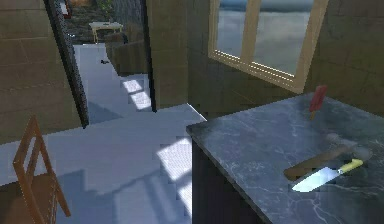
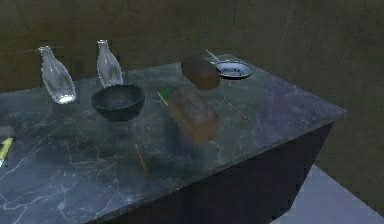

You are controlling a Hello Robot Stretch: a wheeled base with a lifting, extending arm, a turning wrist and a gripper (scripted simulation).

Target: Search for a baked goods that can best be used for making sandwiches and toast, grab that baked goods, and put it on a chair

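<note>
Chair (image 1: 35, 175): wooden, at the forward view's lower left corner, cut off by the picture's edge; part of its back and frame shows, standing on the floor well apart from the table (image 1: 260, 135).
Knife (image 1: 325, 178): lies on the table with a yellow handle; its pale blade points down to the left.
Brown strip (image 1: 315, 162): flat, just beside the knife; hard to make out.
Red thing (image 1: 318, 98): small, near the wall under the window (image 1: 265, 40); too small to name.
Near loaf (image 2: 193, 115): brown block of bread on the table, right of the bowl; its outline is hazy.
Far loaf (image 2: 200, 72): darker, farther back, just beside the plate.
Bowl (image 2: 118, 100): dark; its inside is in shadow, contents unclear.
Plate (image 2: 233, 69): something thin sticks out from its rim.
Bottles (image 2: 57, 75): two, clear glass, upright; contents unclear.
Jaws: cannot tell their state.
</note>
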